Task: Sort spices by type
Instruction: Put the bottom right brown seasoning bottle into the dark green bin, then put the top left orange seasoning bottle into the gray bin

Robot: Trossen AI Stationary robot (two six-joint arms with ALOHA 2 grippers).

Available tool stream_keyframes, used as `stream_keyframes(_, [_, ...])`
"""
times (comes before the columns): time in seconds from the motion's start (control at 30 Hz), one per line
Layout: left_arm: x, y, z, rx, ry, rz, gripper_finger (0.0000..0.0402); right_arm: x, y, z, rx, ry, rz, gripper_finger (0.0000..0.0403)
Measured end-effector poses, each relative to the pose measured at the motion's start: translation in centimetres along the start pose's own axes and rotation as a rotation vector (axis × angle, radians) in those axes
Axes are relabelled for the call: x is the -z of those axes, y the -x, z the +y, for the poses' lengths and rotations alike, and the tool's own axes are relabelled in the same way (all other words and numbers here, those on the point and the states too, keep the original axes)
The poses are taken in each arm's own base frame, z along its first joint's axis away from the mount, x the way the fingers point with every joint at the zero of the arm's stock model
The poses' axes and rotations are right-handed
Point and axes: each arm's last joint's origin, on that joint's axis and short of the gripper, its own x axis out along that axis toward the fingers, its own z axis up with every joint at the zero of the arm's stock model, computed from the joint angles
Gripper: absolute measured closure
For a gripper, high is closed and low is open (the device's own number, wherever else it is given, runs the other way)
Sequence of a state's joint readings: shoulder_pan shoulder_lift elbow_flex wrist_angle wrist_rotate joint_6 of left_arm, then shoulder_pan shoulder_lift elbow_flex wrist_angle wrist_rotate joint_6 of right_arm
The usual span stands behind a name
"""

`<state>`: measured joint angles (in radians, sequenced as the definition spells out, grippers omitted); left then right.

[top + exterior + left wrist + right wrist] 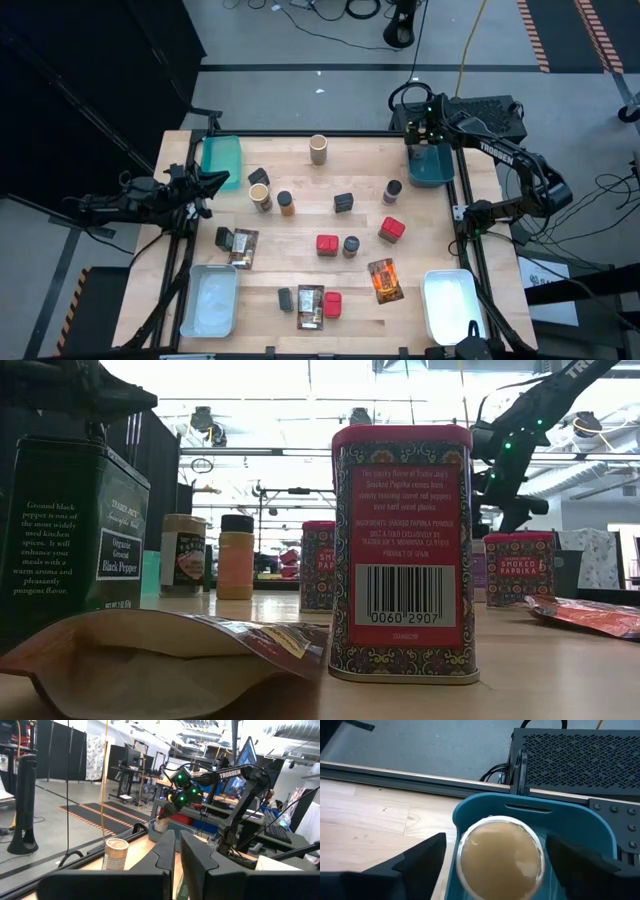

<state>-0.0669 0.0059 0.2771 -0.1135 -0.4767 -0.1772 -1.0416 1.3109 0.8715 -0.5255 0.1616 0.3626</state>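
while three red tins (327, 244) stand, one tan cylinder (500, 856) fills a bin (580, 822).

There are three tan round tubs: two on the worktop (318, 149) (260, 196) and one inside a teal bin (500, 852). There are three red tins (391, 229) (327, 244) (332, 304). There are four dark tins (258, 177) (343, 203) (224, 238) (285, 298). There are three little round jars with dark lids (286, 203) (392, 190) (351, 245). There are three flat packets (243, 248) (385, 280) (311, 306). There are two teal bins (222, 160) (430, 178) and two white bins (210, 300) (448, 305).
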Motion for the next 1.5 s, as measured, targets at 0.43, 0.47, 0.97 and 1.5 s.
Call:
stream_keyframes(0.43, [0.0, 0.0, 0.0, 0.000, 0.000, 0.001, 0.0372, -0.7, 3.5, 0.1, -0.039, -0.007, -0.132, 0.0041])
stream_keyframes(0.47, [0.0, 0.0, 0.0, 0.000, 0.000, 0.001, 0.0372, -0.8, 4.2, 0.2, -0.054, 0.006, -0.154, 0.0041])
stream_keyframes(0.97, [-0.4, -1.2, -1.1, 0.144, 0.069, -0.068, 0.0372, 3.0, 12.8, 6.5, -0.423, 0.376, -0.434, 0.0041])
stream_keyframes(1.5, [0.6, -5.3, -3.8, 0.315, 0.081, -0.009, 0.0372, 8.2, 16.6, 10.4, -0.626, 0.663, -0.479, 0.0041])
